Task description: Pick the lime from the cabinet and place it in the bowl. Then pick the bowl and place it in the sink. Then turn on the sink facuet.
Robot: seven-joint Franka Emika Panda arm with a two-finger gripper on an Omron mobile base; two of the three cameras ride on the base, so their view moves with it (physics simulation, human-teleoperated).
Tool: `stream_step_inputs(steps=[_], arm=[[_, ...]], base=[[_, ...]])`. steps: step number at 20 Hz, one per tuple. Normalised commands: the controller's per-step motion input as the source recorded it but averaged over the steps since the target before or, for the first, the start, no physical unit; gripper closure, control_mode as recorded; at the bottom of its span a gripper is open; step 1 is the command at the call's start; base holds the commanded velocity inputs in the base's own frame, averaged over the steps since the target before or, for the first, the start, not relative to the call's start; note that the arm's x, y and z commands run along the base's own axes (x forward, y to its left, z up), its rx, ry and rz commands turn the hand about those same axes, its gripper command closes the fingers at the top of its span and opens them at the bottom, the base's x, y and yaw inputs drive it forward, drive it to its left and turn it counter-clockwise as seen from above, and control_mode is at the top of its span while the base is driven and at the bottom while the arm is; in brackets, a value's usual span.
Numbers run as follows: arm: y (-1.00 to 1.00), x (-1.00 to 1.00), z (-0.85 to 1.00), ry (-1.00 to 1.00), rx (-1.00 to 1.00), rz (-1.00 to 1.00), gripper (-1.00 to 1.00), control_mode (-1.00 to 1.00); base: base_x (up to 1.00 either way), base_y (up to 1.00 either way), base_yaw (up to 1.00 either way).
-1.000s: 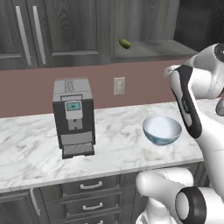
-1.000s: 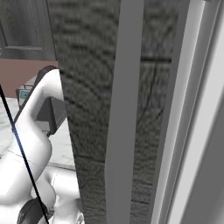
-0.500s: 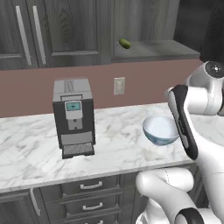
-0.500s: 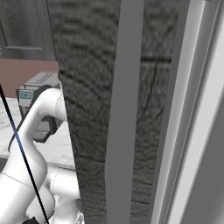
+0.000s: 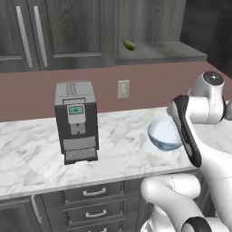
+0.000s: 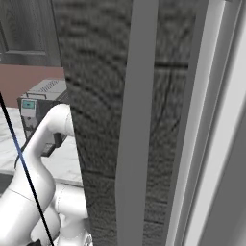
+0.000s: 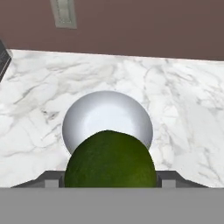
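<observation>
In the hand view my gripper (image 7: 111, 180) is shut on the lime (image 7: 110, 158), a dark green ball between the fingers. Straight below it on the marble counter sits the bowl (image 7: 107, 114), glossy and white inside. In the left base view the bowl (image 5: 159, 134) stands at the counter's right, partly covered by my forearm (image 5: 185, 131). The cabinet (image 5: 68, 27) hangs above with its silver bar handles. Its open door (image 6: 96, 96) stands close in the right base view. The sink and faucet are out of view.
A dark coffee machine (image 5: 76, 120) stands left of the bowl on the counter (image 5: 118, 154). An elongated yellow-green fruit (image 5: 129, 45) lies on the open cabinet shelf. A wall outlet (image 5: 123, 89) is on the pink backsplash. Drawers (image 5: 95, 192) run under the counter.
My arm has swung down from the upper right, and the forearm now crosses in front of the bowl. The bowl and coffee machine have not moved.
</observation>
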Motion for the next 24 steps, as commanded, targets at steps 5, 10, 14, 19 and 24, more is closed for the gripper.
stream_step_inputs(steps=[5, 10, 14, 19, 24], arm=[[0.05, 0.0, -0.7, 0.17, 0.0, 0.0, 1.0, -1.0], [0.01, 0.03, -0.59, 0.19, 0.0, 0.0, 1.0, -1.0], [0.0, 0.38, -0.52, 0.15, 0.0, 0.0, 1.0, -1.0], [-0.01, 0.46, -0.45, 0.13, 0.0, 0.0, 1.0, -1.0], [-0.16, 0.23, -0.26, 0.1, 0.03, 0.0, 1.0, -1.0]], base=[[0.0, 0.0, 0.0], [0.0, 0.0, 0.0], [0.0, 0.0, 0.0], [0.0, 0.0, 0.0], [0.0, 0.0, 0.0]])
